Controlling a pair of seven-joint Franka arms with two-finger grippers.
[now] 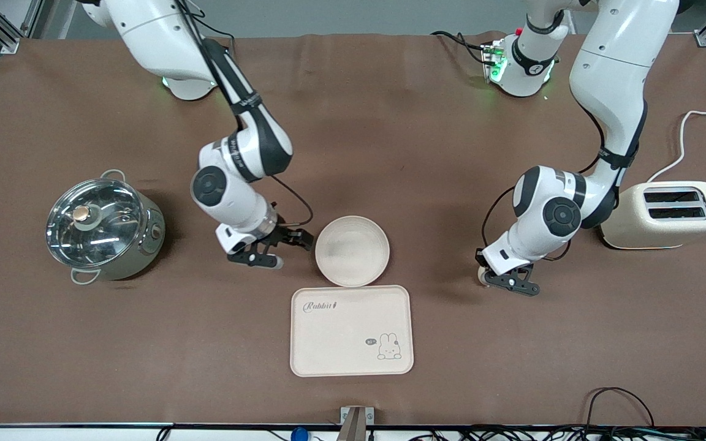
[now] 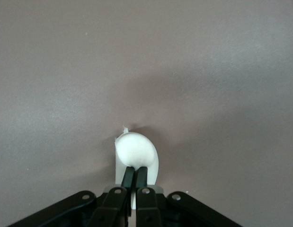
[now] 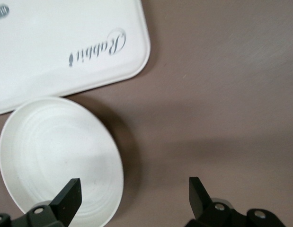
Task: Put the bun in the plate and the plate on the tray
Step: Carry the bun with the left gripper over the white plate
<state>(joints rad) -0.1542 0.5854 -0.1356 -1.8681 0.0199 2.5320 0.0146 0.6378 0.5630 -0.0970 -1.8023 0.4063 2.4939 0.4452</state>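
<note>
Pinching the bun (image 2: 135, 152) between nearly closed black fingers (image 2: 128, 177), the left pincer (image 1: 500, 280) sits low at the brown matte tabletop (image 1: 390, 141), toward the left arm's end and well apart from the plate (image 1: 352, 250). The bun is a smooth, cream-white rounded lump, and the left wrist view shows its domed end sticking out past the fingertips; only a sliver of it peeks out in the front view. The right pincer (image 1: 279, 247) hovers just beside the plate's rim, toward the right arm's end, its fingers spread wide and holding nothing. The plate is round, shallow and cream-white with a raised rim and faint concentric rings inside, and it rests bare on the tabletop. Just beside it, nearer the front camera, lies the tray (image 1: 352, 330), a cream rectangle with rounded corners whose long axis runs from one arm's end of the tabletop to the other; its "Rabbit" lettering reads upright toward the front camera, with a small rabbit drawing in one corner. A shiny steel pot (image 1: 105, 227) with a glass lid stands toward the right arm's end, and a cream toaster (image 1: 665, 214) toward the left arm's end.
</note>
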